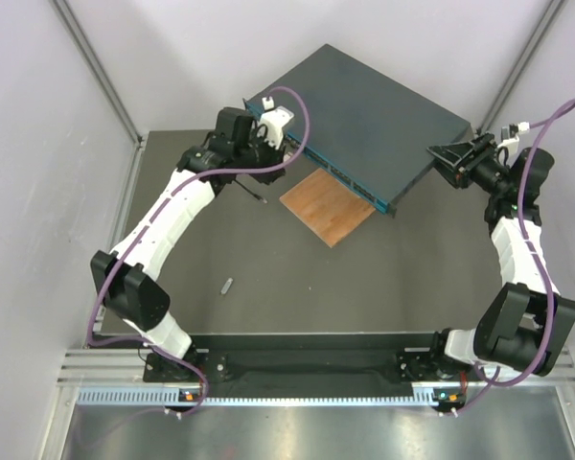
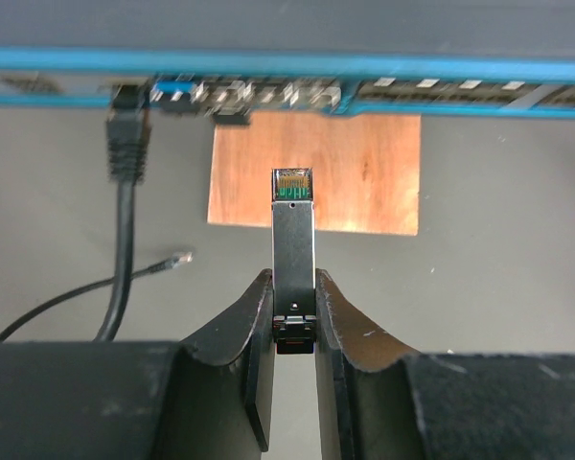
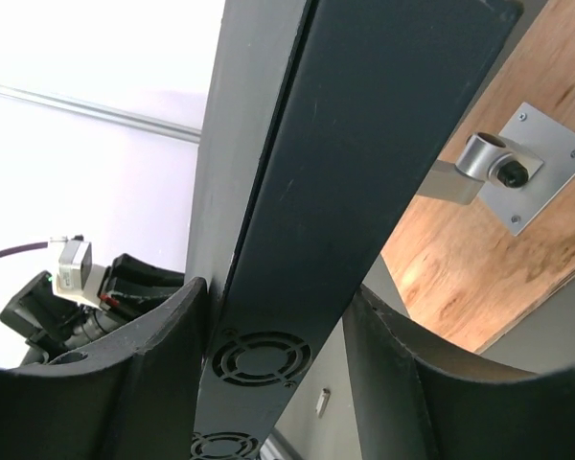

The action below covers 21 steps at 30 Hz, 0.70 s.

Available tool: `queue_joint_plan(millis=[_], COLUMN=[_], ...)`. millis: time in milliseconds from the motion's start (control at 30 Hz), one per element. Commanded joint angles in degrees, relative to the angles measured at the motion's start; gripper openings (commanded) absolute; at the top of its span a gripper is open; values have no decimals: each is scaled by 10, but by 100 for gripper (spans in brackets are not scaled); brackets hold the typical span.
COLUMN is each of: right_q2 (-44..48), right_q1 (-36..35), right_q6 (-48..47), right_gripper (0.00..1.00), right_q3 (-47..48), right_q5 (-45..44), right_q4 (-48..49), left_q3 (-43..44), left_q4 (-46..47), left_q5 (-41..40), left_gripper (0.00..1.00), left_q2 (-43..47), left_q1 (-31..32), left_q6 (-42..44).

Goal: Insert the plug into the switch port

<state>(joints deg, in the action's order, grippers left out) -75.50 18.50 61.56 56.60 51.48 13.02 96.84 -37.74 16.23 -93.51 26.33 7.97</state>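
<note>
Both arm bases sit at the near edge of the table (image 1: 297,297) in the overhead view, and the switch (image 1: 364,120) lies at an angle toward the far side. The left gripper (image 1: 268,129) is at the left end of the switch's teal front. The right gripper (image 1: 448,158) is at the switch's right corner. A wooden board (image 1: 328,206) lies on the table below the raised switch.

Seen from the left wrist, the left gripper (image 2: 293,280) is clenched on the plug (image 2: 293,244). The plug is a slim metal module whose gold-contact tip points at the switch (image 2: 287,67) and stops short of its sockets. A black cable (image 2: 126,153) sits in a socket to the left of the plug. A loose cable end (image 2: 177,259) lies on the table nearer than the switch.

From the right wrist, the right gripper (image 3: 276,292) straddles the switch's narrow side wall (image 3: 364,144), just above the vent grilles (image 3: 261,359). Its fingers (image 3: 153,364) press on the wall. Beyond the switch is a wood-grain panel (image 3: 460,259) carrying a metal plate (image 3: 532,168).
</note>
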Motion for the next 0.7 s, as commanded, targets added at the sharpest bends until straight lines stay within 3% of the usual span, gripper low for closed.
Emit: queue_joint_plan(millis=[0,167,667], right_q2=[8,10,8], right_q1=[-9,-10,-10], right_q6=[-7,-8,-3], right_gripper=[26,1,0], right_q3=[0,-3,-1], right_q5=[1,2,7], right_q4=[51,47,47], left_q3=[0,6,44], left_q4=[52,62,64], left_q5=[-8,-8,-25], left_gripper=[0,0,0], left_q2=[3,-14,-53], left_q1=[9,13,23], left_q6=[-15,-30,-42])
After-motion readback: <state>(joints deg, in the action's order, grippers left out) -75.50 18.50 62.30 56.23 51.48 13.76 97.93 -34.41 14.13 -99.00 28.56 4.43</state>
